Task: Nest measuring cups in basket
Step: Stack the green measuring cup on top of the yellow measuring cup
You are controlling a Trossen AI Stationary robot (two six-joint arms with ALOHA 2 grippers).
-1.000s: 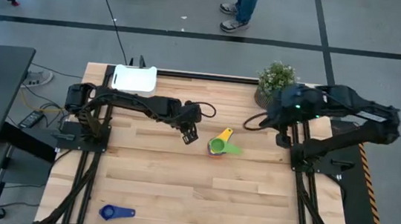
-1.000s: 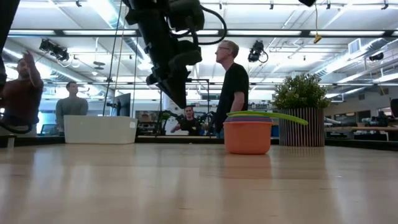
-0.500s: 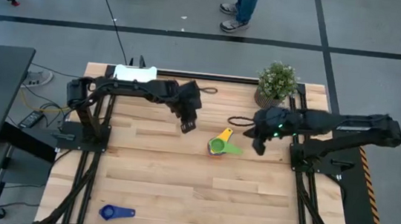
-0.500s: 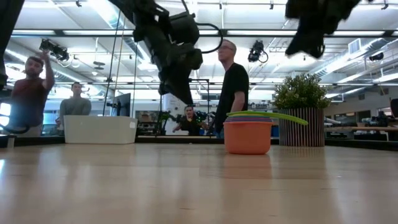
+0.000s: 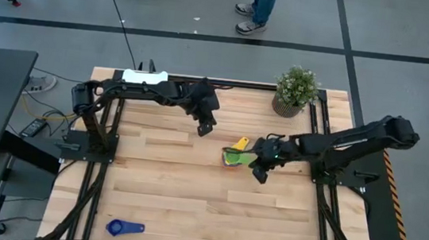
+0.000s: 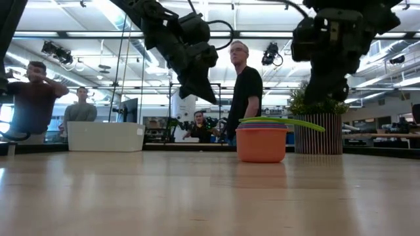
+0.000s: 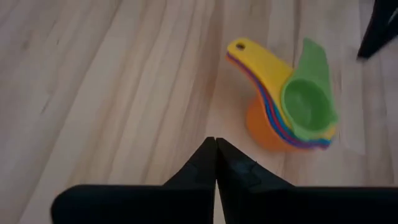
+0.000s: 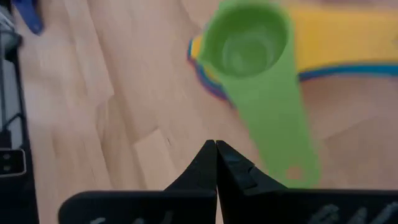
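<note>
Pressed together, both grippers' fingertips. Right gripper (image 5: 260, 173) stretched low over the table, just beside nested measuring cups (image 5: 235, 156) mid-table. Left gripper (image 5: 206, 128) raised behind them. Blue cup (image 5: 124, 228) alone at front edge.

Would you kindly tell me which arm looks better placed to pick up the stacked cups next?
Probably the right: its pincer hangs shut just beside the stacked measuring cups, while the left pincer, also shut, sits farther off.
</note>
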